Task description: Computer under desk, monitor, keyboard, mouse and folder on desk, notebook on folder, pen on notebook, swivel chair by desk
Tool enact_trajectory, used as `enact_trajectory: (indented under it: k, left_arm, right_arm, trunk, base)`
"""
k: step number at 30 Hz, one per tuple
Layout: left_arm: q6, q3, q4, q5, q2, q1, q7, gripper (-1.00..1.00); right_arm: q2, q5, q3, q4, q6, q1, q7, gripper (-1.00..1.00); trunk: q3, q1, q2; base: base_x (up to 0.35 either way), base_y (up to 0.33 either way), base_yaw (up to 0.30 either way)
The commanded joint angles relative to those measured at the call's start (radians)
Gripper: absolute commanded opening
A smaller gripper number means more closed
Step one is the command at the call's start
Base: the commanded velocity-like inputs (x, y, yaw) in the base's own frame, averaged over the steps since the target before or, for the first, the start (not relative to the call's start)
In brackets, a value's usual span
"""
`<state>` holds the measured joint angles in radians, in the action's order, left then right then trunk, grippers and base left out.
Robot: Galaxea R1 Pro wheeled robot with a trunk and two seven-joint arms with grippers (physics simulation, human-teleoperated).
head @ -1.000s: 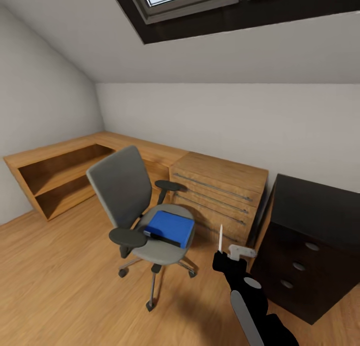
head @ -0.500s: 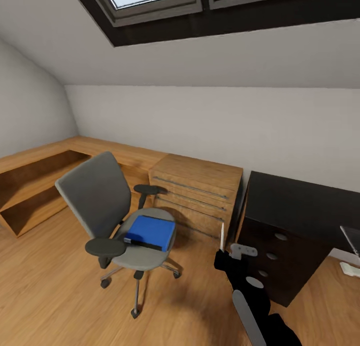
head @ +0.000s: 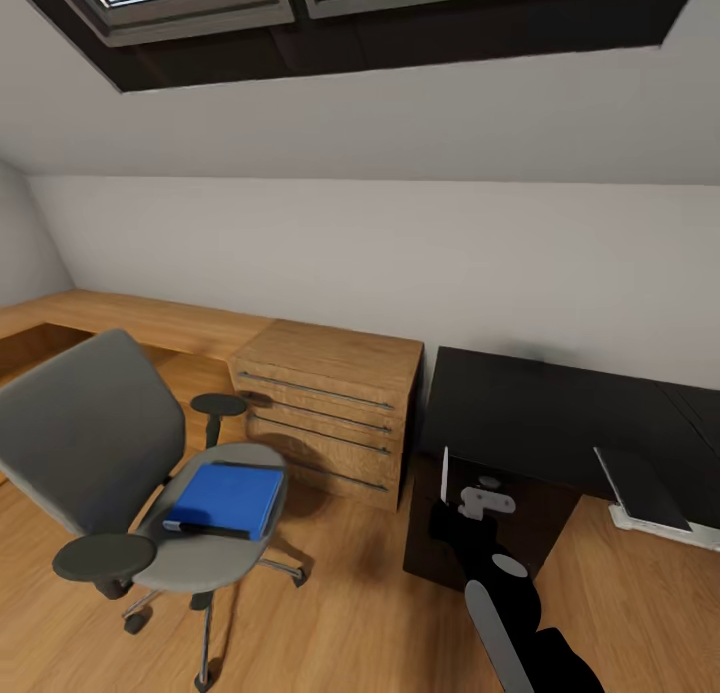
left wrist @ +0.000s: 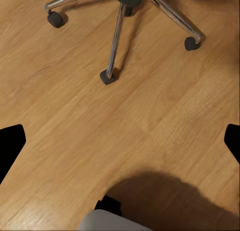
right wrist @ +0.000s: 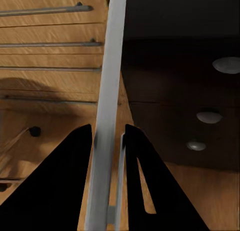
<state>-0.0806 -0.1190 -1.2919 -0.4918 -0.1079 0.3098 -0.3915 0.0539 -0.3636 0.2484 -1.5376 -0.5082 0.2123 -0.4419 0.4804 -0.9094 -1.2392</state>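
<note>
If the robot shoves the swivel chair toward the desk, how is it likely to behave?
The swivel chair stands on a metal star base with casters on smooth wood floor, so it would probably roll easily, perhaps drifting or spinning rather than tracking straight. The folder lies loose on the seat and could slide off with a sharp push. A push high on the back might tip it slightly.

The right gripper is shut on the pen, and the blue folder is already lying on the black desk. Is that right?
Not quite. The right gripper is shut on the pen, but the blue folder still lies on the seat of the swivel chair, not on the black desk. The head view shows it.
</note>
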Motion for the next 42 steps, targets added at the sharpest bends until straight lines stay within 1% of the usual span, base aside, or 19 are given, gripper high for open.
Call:
enact_trajectory:
  k: [1,11,15,16,19,21,34,39,42]
  left_arm:
    - [-0.003,-0.002,-0.003,-0.005,-0.001,0.0,-0.007,1.0]
    - [0.0,-0.005,0.005,-0.004,-0.001,0.0,-0.003,1.0]
    - [0.033,-0.006,0.021,-0.003,-0.001,0.0,-0.003,1.0]
    - [0.046,-0.011,0.026,-0.002,-0.001,0.0,-0.003,1.0]
    - [0.07,-0.041,0.036,0.026,-0.001,0.0,-0.005,1.0]
    - [0.076,-0.05,0.039,0.036,-0.001,0.0,-0.006,1.0]
    - [0.079,-0.057,0.04,0.043,-0.001,0.0,-0.006,1.0]
    - [0.079,-0.057,0.04,0.059,0.0,0.0,-0.007,1.0]
    - [0.08,-0.057,0.04,0.062,0.0,0.0,-0.007,1.0]
  right_arm:
    - [0.0,-0.011,0.002,-0.001,-0.002,0.001,-0.009,-1.0]
    - [0.0,-0.011,0.002,0.001,-0.002,0.001,-0.009,-1.0]
    - [0.0,-0.011,0.002,0.002,-0.002,0.001,-0.009,-1.0]
    - [0.0,-0.011,0.002,0.002,-0.002,0.001,-0.009,-1.0]
    - [0.0,-0.011,0.002,0.003,-0.002,0.001,-0.009,-1.0]
    - [0.0,-0.011,0.002,0.003,-0.002,0.001,-0.009,-1.0]
    - [0.0,-0.011,0.002,0.005,-0.002,0.001,-0.009,-1.0]
    - [-0.003,-0.011,0.0,0.006,-0.002,0.001,-0.009,-1.0]
    - [-0.005,-0.011,-0.001,0.007,-0.003,0.001,-0.009,-1.0]
  trunk:
    - [0.001,0.0,-0.001]
    - [0.001,0.0,-0.001]
    - [0.001,0.0,-0.001]
    - [0.001,0.0,-0.001]
    - [0.001,0.0,-0.001]
    - [0.001,0.0,-0.001]
    - [0.001,0.0,-0.001]
    - [0.001,0.0,-0.001]
    - [0.001,0.0,-0.001]
  base:
    - [0.236,-0.207,-0.215]
    - [0.047,-0.035,-0.038]
    - [0.135,-0.001,-0.001]
    - [0.25,0.0,0.0]
    - [0.289,0.0,0.0]
    - [0.31,0.0,0.0]
    - [0.319,0.0,0.0]
    - [0.32,-0.041,0.0]
    - [0.32,-0.106,0.0]
